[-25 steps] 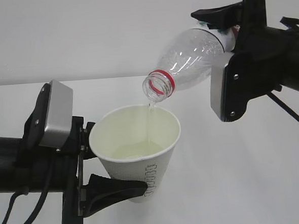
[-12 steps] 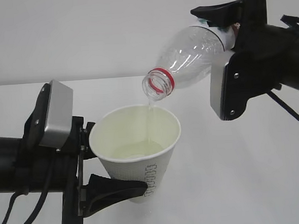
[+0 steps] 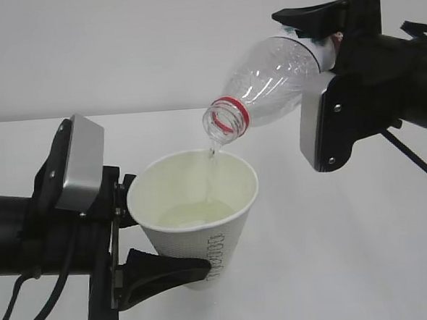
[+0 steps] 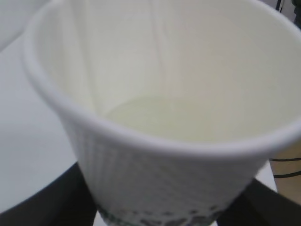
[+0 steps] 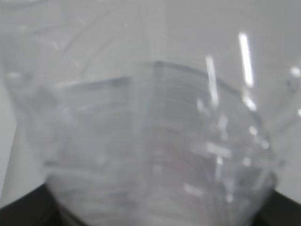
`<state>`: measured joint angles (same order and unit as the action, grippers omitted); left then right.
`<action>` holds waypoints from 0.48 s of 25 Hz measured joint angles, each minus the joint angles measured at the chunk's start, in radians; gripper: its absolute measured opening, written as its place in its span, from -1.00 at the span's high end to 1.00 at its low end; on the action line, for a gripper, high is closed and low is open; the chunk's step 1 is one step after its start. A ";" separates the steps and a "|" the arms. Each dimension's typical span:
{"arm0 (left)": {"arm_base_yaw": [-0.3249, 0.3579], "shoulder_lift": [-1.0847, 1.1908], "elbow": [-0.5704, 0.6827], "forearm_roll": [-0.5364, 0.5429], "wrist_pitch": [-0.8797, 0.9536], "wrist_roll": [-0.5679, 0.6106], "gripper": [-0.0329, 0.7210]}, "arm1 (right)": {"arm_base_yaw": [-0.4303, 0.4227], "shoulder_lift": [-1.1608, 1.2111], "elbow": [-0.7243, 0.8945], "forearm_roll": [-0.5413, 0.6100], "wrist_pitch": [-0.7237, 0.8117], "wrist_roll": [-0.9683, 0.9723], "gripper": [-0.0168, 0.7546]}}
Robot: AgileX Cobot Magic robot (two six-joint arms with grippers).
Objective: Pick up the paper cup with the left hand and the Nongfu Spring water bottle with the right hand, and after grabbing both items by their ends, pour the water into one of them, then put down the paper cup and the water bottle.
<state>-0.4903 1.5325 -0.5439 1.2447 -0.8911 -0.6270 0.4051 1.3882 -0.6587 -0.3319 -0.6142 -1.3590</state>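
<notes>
My left gripper (image 3: 171,239) is shut on the lower part of the white paper cup (image 3: 232,231), which stands upright above the table. One black finger (image 3: 170,273) curves across the cup's front. A pool of water (image 3: 191,216) lies in the cup. My right gripper (image 3: 323,52) is shut on the base end of the clear Nongfu Spring water bottle (image 3: 267,91). The bottle is tilted with its red-ringed mouth down-left over the cup, and a thin trickle of water (image 3: 212,154) leaves it. The left wrist view is filled by the cup (image 4: 164,179) and the right wrist view by the bottle (image 5: 150,141).
Under both arms lies the white table (image 3: 350,268), with a plain white wall behind it. A black cable (image 3: 417,163) hangs from the right arm. More cables (image 4: 287,165) show at the right edge of the left wrist view.
The stream from the bottle's mouth is still a thin trickle. Both arms, the cup and the bottle have stayed almost in place.
</notes>
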 joint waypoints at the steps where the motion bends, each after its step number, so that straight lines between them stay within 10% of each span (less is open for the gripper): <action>1: 0.000 0.000 0.000 0.000 -0.004 0.000 -0.39 | 0.000 0.000 0.000 0.000 0.000 0.000 -0.32; 12: 0.000 0.000 0.000 0.000 -0.010 0.000 -0.39 | 0.000 0.000 0.000 0.000 -0.010 0.000 -0.32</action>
<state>-0.4903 1.5325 -0.5439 1.2447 -0.9014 -0.6270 0.4051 1.3882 -0.6587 -0.3319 -0.6238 -1.3590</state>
